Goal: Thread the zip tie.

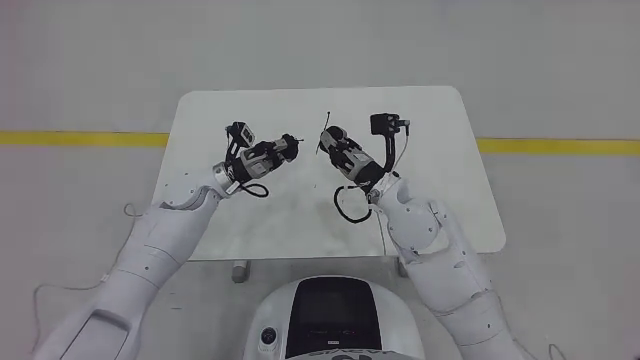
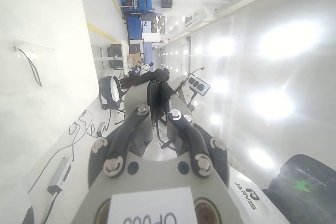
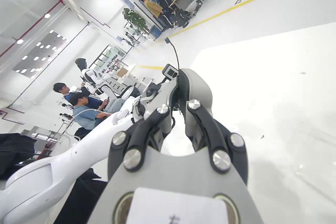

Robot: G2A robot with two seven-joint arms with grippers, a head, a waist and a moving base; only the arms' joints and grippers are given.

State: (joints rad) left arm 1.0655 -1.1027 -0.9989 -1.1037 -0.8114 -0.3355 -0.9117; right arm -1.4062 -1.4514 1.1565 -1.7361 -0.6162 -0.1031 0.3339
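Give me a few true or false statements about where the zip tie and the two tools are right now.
1. The right tool grips the black zip tie. True.
2. The zip tie lies flat on the table. False: it sticks out past the right tool's tips, off the table.
3. The left tool touches the right tool. False: the top view shows a gap between them.
4. Both tools hang over the white table. True.
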